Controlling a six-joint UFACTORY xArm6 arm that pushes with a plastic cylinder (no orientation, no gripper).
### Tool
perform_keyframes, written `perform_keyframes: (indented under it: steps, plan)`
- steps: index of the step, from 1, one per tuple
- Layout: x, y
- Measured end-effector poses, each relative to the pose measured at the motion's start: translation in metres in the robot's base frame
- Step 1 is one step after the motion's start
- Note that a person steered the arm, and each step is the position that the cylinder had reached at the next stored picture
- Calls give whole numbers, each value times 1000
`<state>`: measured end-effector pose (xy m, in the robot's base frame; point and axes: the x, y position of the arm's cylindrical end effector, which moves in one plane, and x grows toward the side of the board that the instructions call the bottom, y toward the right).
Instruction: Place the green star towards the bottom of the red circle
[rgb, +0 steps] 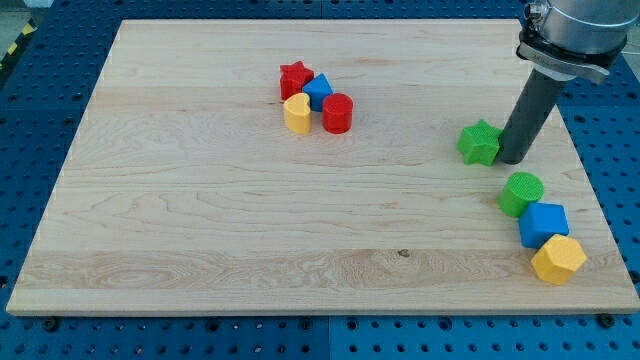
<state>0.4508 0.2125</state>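
Observation:
The green star (479, 142) lies on the wooden board at the view's right, above the middle. My tip (510, 158) stands right against the star's right side. The red circle (337, 113), a short cylinder, stands far off to the star's left in the upper middle of the board, at the right end of a small cluster.
A red star (294, 78), a blue block (318, 91) and a yellow heart (297, 114) sit packed against the red circle. At the lower right a green circle (521, 193), a blue block (543, 224) and a yellow hexagon (558, 260) form a line near the board's edge (600, 225).

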Motion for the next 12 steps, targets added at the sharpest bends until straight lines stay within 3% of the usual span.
perform_keyframes:
  steps: [3,6,9,12]
  plan:
    - [-35,-4]
    - [-17,-98]
    - [1,-88]
    - [9,-146]
